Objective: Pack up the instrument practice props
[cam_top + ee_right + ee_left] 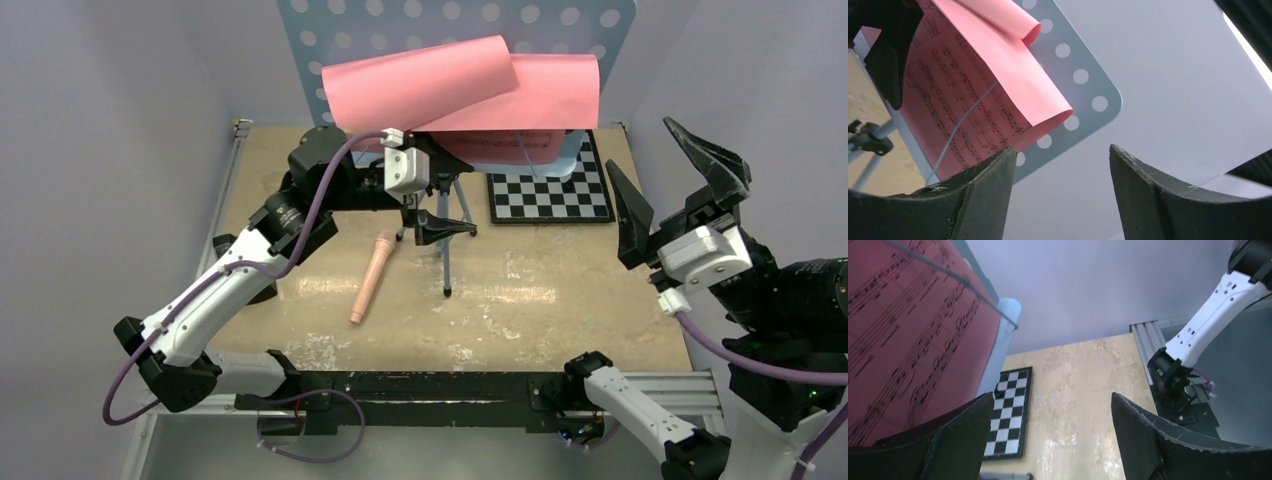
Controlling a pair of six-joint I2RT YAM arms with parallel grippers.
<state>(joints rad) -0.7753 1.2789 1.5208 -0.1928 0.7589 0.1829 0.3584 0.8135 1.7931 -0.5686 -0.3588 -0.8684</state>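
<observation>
Scuffed beige table [560,300] holds recorder [370,278] and chessboard [548,195] between pale lavender walls [100,100].

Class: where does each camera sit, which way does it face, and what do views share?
Top external: above and behind, looking down on the table; left arm, right arm.
Left wrist: on the left arm, facing the chessboard; open left pincer, right arm.
Right wrist: on the right arm, tilted up at the music stand; open right pincer.
Shared: pink pages, all three.
</observation>
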